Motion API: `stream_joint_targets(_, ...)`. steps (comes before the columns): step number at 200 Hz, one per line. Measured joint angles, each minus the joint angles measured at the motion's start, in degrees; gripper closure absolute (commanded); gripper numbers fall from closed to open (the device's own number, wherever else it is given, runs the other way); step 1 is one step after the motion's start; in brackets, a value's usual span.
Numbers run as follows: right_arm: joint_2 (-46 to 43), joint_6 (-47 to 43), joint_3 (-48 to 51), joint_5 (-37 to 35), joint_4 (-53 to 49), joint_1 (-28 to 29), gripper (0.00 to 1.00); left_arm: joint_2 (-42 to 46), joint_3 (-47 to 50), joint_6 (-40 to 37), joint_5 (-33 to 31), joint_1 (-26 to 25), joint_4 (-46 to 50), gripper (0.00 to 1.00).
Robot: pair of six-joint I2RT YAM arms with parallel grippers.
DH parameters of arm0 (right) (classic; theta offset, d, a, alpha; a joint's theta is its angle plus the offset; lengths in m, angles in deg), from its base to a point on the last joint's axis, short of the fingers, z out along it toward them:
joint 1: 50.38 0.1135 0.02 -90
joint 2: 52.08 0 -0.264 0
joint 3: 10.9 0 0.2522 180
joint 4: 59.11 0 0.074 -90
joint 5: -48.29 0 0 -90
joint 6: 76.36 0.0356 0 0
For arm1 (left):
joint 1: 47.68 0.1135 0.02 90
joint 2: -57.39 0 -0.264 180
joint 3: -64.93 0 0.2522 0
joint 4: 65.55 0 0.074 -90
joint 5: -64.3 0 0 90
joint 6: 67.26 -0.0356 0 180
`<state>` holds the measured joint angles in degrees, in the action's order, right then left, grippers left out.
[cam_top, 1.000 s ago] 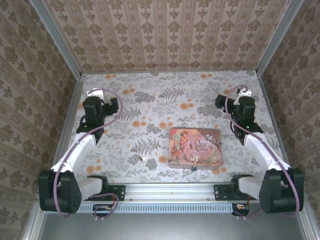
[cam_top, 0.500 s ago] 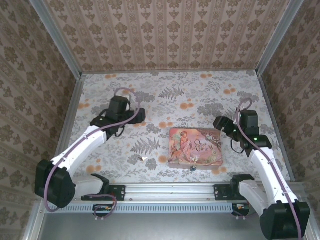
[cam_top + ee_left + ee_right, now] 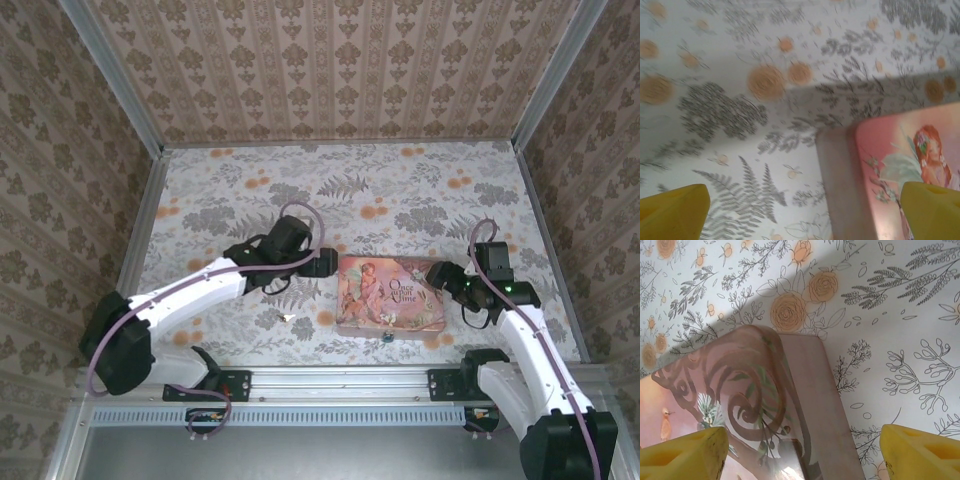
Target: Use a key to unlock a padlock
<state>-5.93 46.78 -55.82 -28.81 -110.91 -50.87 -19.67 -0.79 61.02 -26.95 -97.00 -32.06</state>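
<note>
From above I count one pink tin (image 3: 390, 293) lying flat on the flowered surface (image 3: 400, 190), one padlock (image 3: 387, 337) and one key (image 3: 284, 317). The padlock, a tiny dark speck with a bluish glint, hangs on the tin's near side. The key, a small silvery sliver, lies on the surface left of the tin, apart from both tin and padlock. My left arm (image 3: 190, 290) reaches in so that my left jaws hang beside the tin's far left corner. The key lies a little nearer than them, untouched. My right arm (image 3: 530, 340) brings my right jaws to the tin's far right corner.

On my left wrist camera, my two yellow fingertips (image 3: 672, 210) sit in the bottom corners, spread wide. Between them are only the surface (image 3: 740, 75) and one corner of the tin (image 3: 900, 165). My left jaws are fully open and hold nothing.

On my right wrist camera, the two yellow fingertips (image 3: 920, 450) again stand far apart, with a corner of the tin (image 3: 740, 390) and bare surface (image 3: 900, 340) between them. My right jaws are open and grip nothing. One tip overlaps the lid, and I cannot tell whether it touches.
</note>
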Motion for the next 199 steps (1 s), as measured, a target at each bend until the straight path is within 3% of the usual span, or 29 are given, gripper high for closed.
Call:
stream_joint_targets(59,-2.56,3.39,4.57,5.18,1.86,0.28,0.3,-2.01,1.68,5.79,3.56,-2.78,-4.68,0.0)
stream_joint_targets(126,-3.48,8.85,6.97,7.23,7.32,5.05,0.4,-6.75,2.69,8.72,10.16,-4.48,-10.45,0.0)
stream_joint_targets(163,0.52,11.41,7.19,6.14,13.46,9.29,0.51,-9.31,3.96,10.23,13.14,-4.5,-13.75,0.0)
stream_joint_targets(199,6.91,12.72,5.66,3.58,20.57,12.11,0.61,-10.01,4.02,11.69,13.09,-1.29,-14.6,0.0)
